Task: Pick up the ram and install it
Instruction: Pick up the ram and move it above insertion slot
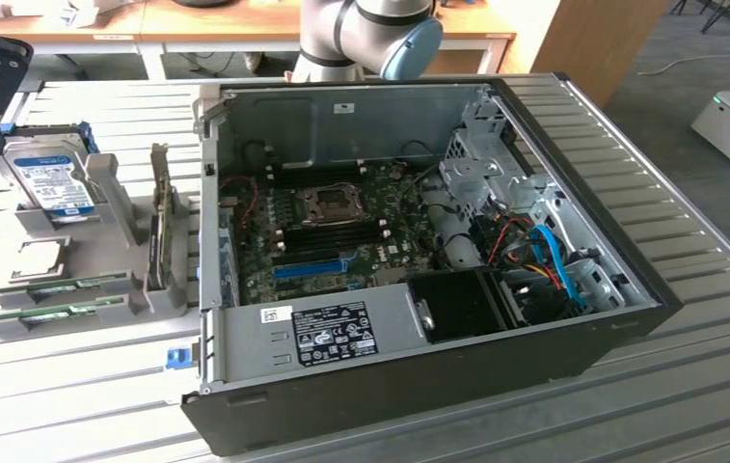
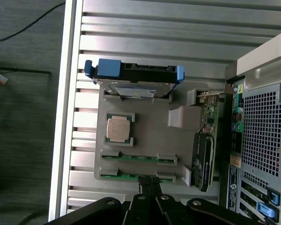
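A grey plastic holder tray [image 1: 92, 249] [image 2: 152, 140] lies on the ribbed silver metal tabletop [image 1: 692, 400] [image 2: 178, 28], close to the tabletop's edge on the exterior view's left. In its compartments stand several parts. A silver hard drive with a blue-white label [image 1: 53, 183] [image 2: 136, 87] stands upright in a blue frame at one end. Next to it a square silver processor [image 1: 37, 256] [image 2: 118, 130] lies flat in its own pocket. After this comes a long, thin green ram stick [image 1: 67, 284] [image 2: 129, 158], standing on its edge in a narrow slot. A second green ram stick [image 1: 56, 313] [image 2: 126, 176] stands parallel in the last slot, at the tray's end far from the hard drive. A dark graphics card [image 1: 163, 231] [image 2: 203, 159] stands upright along the tray's side that faces the case.

Just beside the tray is a big black computer case [image 1: 532, 371] [image 2: 267, 131], open on top. Inside lies a green motherboard [image 1: 384, 227] with a bright blue expansion slot [image 1: 313, 267].

The black gripper [image 2: 150, 183] is closed narrow and holds nothing. It hangs well above the tray, and in the wrist view its tips line up with the second green ram stick. Both sticks are in the tray.

Bare ribbed tabletop runs along the case at the exterior view's right and along the near edge. On the tray's outer side, the tabletop's edge is near.
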`<act>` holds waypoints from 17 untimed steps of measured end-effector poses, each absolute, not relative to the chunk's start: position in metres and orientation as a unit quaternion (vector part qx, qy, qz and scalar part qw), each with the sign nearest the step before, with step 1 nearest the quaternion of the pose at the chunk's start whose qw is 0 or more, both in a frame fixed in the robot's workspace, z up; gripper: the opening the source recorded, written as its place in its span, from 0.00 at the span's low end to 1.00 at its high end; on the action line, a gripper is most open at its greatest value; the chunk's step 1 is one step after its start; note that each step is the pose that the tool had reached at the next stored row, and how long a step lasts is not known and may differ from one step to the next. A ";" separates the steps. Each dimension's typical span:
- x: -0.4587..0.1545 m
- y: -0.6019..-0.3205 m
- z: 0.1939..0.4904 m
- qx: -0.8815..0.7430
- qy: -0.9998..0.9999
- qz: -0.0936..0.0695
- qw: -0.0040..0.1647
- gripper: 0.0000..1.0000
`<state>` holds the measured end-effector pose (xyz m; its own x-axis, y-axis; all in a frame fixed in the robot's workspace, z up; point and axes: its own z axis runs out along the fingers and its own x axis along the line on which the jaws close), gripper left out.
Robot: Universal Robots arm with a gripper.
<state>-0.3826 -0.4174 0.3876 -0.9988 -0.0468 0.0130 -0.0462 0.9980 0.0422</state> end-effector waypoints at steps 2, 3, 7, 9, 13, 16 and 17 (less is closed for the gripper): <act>-0.383 -0.417 0.388 0.023 -0.999 -0.021 0.007 0.10; -0.383 -0.417 0.388 0.023 -0.999 -0.021 0.007 0.10; -0.383 -0.417 0.388 0.023 -0.999 -0.021 0.006 0.10; -0.383 -0.417 0.387 0.024 -0.999 -0.021 0.005 0.10; -0.383 -0.417 0.388 0.036 -0.999 -0.021 0.005 0.10; -0.383 -0.417 0.387 0.048 -0.999 -0.021 0.005 0.10; -0.383 -0.417 0.387 0.052 -0.998 -0.021 0.005 0.10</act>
